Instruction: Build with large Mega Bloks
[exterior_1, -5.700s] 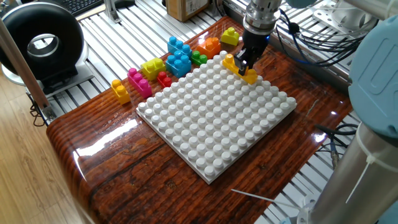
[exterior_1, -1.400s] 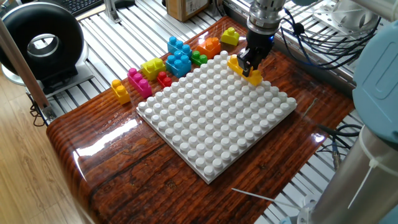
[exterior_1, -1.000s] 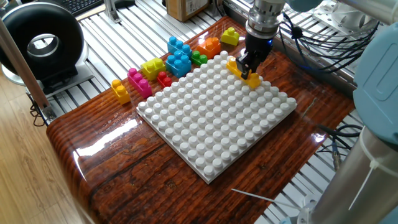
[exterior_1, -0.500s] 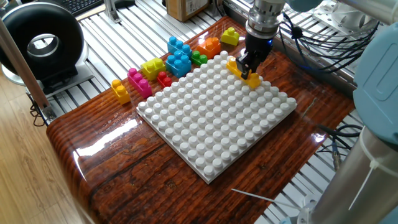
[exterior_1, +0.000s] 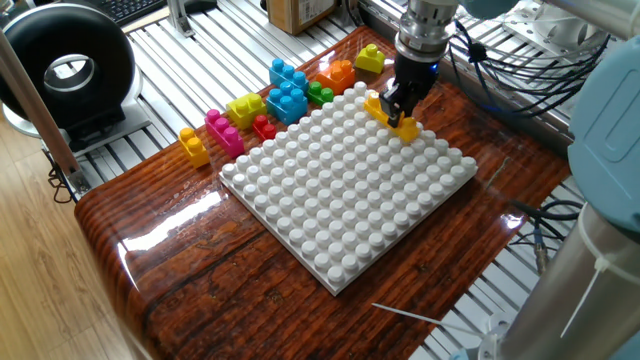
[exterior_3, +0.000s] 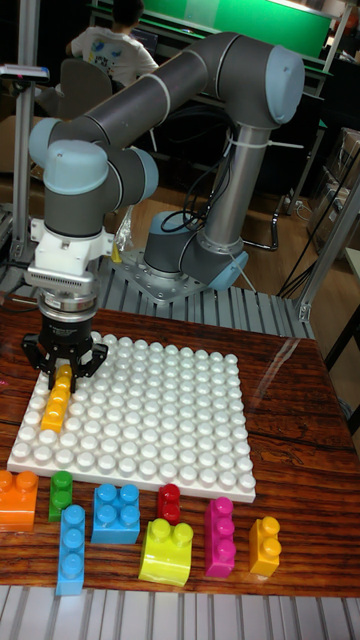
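My gripper (exterior_1: 397, 108) is shut on a long yellow-orange Mega Blok (exterior_1: 405, 127) that rests along the far edge of the white studded baseplate (exterior_1: 340, 200). In the tall fixed view the gripper (exterior_3: 62, 375) holds one end of this brick (exterior_3: 52, 410) at the plate's (exterior_3: 160, 420) left edge. Loose bricks lie on the table beside the plate: lime yellow (exterior_1: 369, 58), orange (exterior_1: 337, 74), green (exterior_1: 320, 94), blue (exterior_1: 288, 100), another lime yellow (exterior_1: 245, 107), red (exterior_1: 264, 127), pink (exterior_1: 224, 133) and a small yellow-orange one (exterior_1: 194, 146).
A black round device (exterior_1: 65, 70) stands at the far left off the wooden table. Cables (exterior_1: 500, 70) hang behind the arm on the right. The robot's grey base (exterior_3: 185, 260) sits behind the plate. A cardboard box (exterior_1: 300, 12) stands at the back.
Since the earliest frame the gripper and the held brick shifted slightly along the plate's edge. The gripper and arm moved slightly in the last half second.
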